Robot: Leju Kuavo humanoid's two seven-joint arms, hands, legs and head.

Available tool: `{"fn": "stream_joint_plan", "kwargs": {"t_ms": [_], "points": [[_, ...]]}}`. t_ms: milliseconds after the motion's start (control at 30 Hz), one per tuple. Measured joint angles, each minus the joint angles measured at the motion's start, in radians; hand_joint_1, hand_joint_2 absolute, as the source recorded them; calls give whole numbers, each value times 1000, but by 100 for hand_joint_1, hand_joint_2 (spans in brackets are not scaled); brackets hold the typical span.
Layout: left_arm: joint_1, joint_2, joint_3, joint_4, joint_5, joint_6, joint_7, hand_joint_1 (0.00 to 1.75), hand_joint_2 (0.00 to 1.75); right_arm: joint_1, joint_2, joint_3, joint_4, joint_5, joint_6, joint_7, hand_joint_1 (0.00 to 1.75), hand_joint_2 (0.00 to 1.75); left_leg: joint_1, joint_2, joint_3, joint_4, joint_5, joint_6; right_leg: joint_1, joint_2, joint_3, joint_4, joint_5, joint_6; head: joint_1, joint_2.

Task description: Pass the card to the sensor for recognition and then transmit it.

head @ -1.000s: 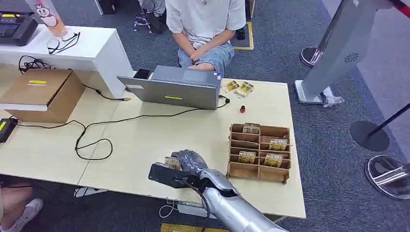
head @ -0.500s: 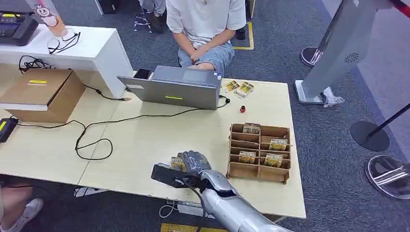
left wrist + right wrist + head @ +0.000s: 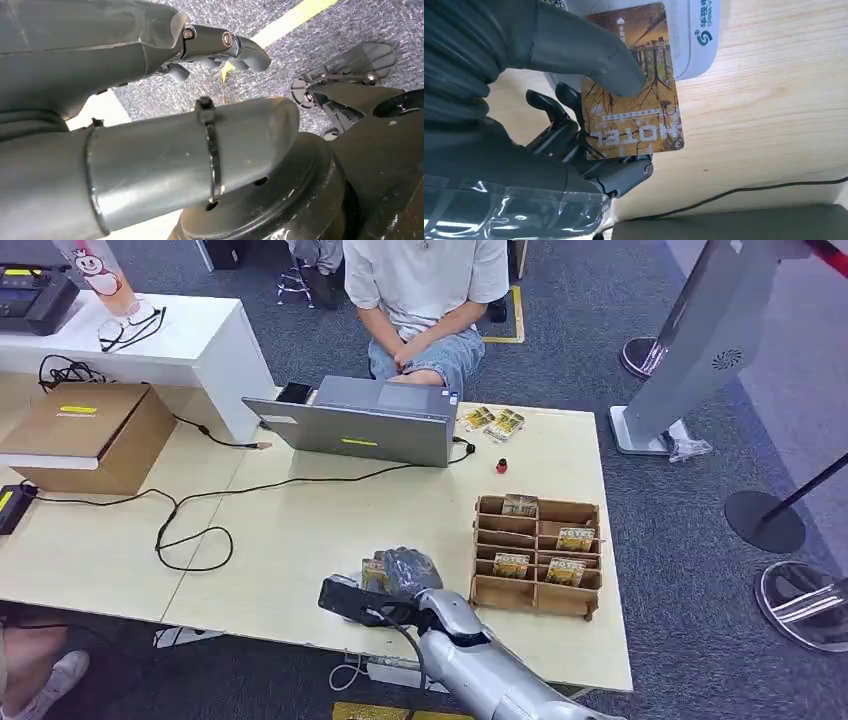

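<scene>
My right hand (image 3: 405, 573) pinches the hotel card (image 3: 634, 95) between thumb and fingers, its far edge over the white card reader (image 3: 691, 35). The wooden card rack (image 3: 538, 555) sits at three o'clock. My left hand (image 3: 220, 47) hangs released, fingers loosely curled.

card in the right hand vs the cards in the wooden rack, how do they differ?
The held card is pinched in the right hand; the rack cards stand untouched. The held card sits over the table near the sensor; the rack cards sit in compartments of the wooden rack. Both show golden-yellow print.
</scene>
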Motion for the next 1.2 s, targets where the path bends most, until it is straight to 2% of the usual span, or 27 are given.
{"fn": "stream_joint_plan", "kwargs": {"t_ms": [700,1200], "points": [[-1,-4,-15,-4,4,4,7,0,0,1,5,3,26,37,-24,-3,175,175,0,0,0,0,0,0,0,0,0,0,0,0,0,0],[-3,-5,-15,-11,16,13,10,0,0,1,15,9,34,43,2,-13,175,175,0,0,0,0,0,0,0,0,0,0,0,0,0,0]]}}
